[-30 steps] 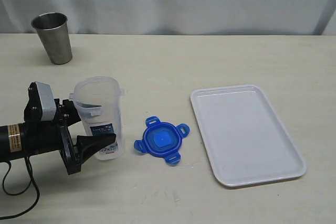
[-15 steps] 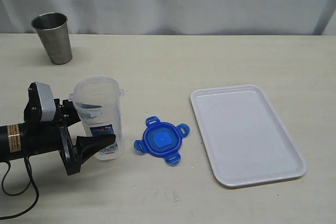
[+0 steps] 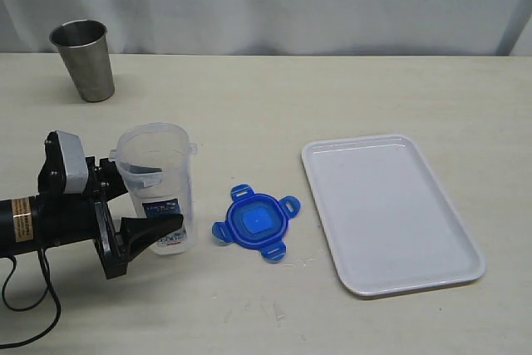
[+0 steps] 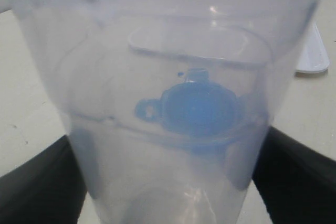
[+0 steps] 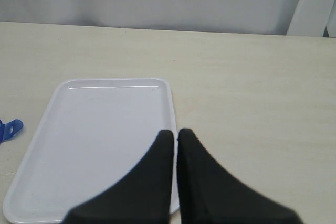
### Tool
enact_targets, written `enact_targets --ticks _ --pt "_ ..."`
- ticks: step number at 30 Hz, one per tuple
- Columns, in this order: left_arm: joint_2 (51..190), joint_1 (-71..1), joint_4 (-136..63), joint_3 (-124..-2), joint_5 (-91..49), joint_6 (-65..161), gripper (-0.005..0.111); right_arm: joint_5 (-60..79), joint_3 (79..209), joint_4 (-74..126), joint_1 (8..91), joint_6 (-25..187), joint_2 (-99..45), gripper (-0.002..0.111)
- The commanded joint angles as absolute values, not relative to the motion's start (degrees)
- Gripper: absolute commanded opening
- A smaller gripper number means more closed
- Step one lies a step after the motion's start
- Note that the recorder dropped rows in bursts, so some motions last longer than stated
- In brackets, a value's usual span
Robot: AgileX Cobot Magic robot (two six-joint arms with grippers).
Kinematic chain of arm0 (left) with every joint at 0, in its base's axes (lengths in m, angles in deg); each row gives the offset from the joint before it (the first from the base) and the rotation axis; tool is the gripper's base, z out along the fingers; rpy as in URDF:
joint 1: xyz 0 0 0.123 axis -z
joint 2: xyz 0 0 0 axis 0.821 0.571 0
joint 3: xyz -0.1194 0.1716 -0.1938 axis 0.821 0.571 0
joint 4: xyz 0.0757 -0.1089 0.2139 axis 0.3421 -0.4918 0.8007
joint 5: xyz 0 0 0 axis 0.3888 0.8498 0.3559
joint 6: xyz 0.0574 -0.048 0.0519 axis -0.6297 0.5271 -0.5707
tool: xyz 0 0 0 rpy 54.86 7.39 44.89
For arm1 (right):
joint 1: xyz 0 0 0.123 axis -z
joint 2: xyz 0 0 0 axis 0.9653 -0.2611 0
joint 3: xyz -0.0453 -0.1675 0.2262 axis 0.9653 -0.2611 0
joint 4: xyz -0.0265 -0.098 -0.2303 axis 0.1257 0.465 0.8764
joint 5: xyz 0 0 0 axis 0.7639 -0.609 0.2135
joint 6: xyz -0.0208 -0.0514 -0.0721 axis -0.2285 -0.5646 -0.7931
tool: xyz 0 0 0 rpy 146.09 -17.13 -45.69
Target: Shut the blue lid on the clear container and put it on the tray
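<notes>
One level left end effector grips the upright clear container.

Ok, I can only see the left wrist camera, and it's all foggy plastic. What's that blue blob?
Observer: The blue lid, flat on the table between the clear container and the tray.
Operator: Anything else around?
Observer: A steel cup stands upright near the table's far edge.
Operator: Where's my other arm?
Observer: The right end effector is shut, pointing toward the tray.
</notes>
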State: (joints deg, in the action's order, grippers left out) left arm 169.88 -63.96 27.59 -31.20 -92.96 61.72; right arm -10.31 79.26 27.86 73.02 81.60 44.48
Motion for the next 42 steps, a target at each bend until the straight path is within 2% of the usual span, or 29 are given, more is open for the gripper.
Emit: enact_targets --ticks 1,4,6,42 --pt "170.26 -64.09 26.55 -31.19 -91.28 62.1 0.078 -10.17 79.07 27.57 73.4 81.14 44.72 0.004" --pt "170.26 -64.09 25.65 -31.19 -91.28 62.1 0.097 -10.17 79.07 27.57 73.4 81.14 44.72 0.004" --pt "170.26 -64.09 25.65 -31.19 -91.28 62.1 0.105 -10.17 79.07 27.57 73.4 81.14 44.72 0.004" --pt "170.26 -64.09 25.75 -31.19 -91.28 61.03 0.105 -10.17 79.07 31.74 73.4 80.3 44.72 0.004"
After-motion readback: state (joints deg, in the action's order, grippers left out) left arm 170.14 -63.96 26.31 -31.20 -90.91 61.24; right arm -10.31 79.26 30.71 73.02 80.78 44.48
